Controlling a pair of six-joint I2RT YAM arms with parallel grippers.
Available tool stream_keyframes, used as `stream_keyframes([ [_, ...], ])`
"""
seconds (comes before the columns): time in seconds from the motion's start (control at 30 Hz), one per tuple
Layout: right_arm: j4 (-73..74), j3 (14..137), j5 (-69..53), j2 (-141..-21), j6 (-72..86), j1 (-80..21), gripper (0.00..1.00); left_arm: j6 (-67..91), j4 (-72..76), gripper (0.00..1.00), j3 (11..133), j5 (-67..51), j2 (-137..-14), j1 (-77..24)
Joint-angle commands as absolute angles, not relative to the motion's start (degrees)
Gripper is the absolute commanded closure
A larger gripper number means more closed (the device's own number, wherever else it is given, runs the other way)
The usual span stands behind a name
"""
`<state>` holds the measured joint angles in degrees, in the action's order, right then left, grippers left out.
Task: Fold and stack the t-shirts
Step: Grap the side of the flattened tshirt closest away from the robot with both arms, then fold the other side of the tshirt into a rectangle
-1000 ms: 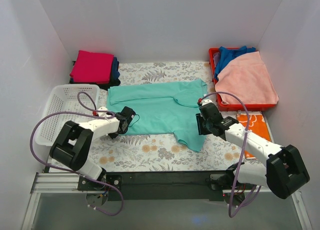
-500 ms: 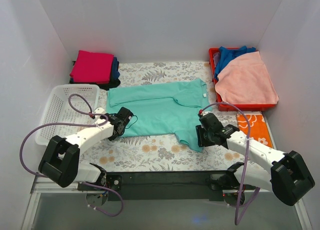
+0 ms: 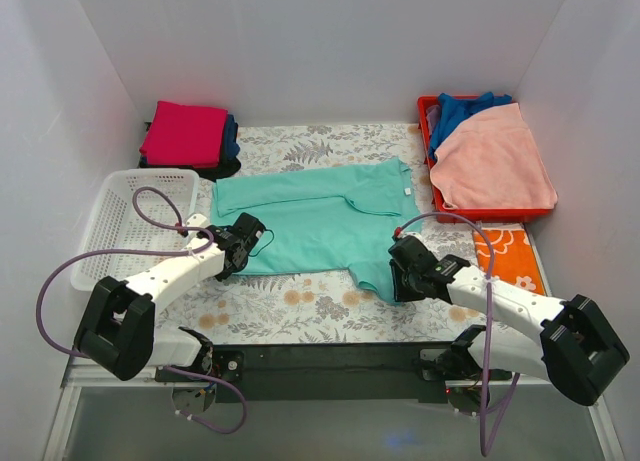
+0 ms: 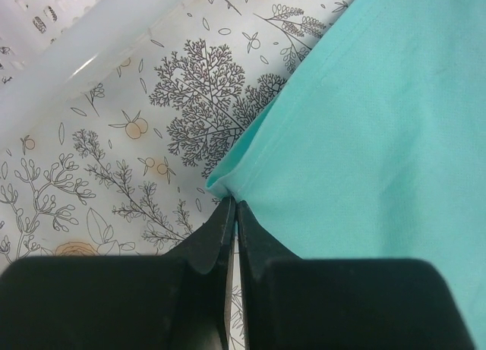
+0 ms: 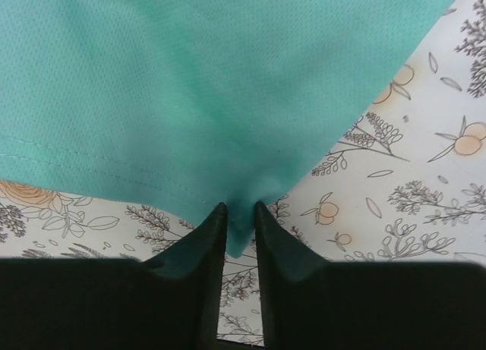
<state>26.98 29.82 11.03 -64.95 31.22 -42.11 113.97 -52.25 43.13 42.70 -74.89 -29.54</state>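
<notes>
A mint-teal t-shirt lies spread on the floral table cover. My left gripper is shut on the shirt's near-left corner; its fingertips pinch the fold of cloth in the left wrist view. My right gripper is shut on the shirt's near-right hem corner, with cloth between its fingers in the right wrist view. A folded stack with a magenta t-shirt on top of dark blue and black ones sits at the back left.
A white plastic basket stands at the left, its rim in the left wrist view. A red tray at the back right holds a pink cloth and a blue one. An orange cloth lies under the right arm.
The right gripper has moved toward the near edge, to the shirt's corner; the left one has hardly moved. The shirt's near edge lies nearly as before.
</notes>
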Motion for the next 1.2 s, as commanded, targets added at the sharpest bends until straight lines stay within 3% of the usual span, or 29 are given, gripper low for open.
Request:
stream_keyframes([
  [0.0, 30.84, 27.07, 11.77, -66.01, 36.47, -44.03, 0.91, 113.47, -51.42, 1.0, 44.21, 44.74, -73.48, -29.88],
  [0.03, 31.55, 27.33, 12.3, -66.01, 36.82, -44.21, 0.99, 113.29, -51.42, 1.0, 44.21, 44.65, -73.56, -29.88],
  [0.57, 51.68, 41.74, 25.31, -50.54, 41.31, -44.82, 0.99, 113.11, -54.05, 1.0, 43.33, 44.47, -71.63, -29.88],
  [0.8, 52.29, 46.65, 29.26, -49.92, 40.35, -44.74, 0.99, 115.84, -58.18, 1.0, 43.94, 46.4, -69.61, -29.97],
  [1.17, 47.11, 55.01, 34.01, -59.14, 35.25, -44.12, 0.99, 113.82, -52.92, 1.0, 49.56, 46.93, -74.26, -29.88],
])
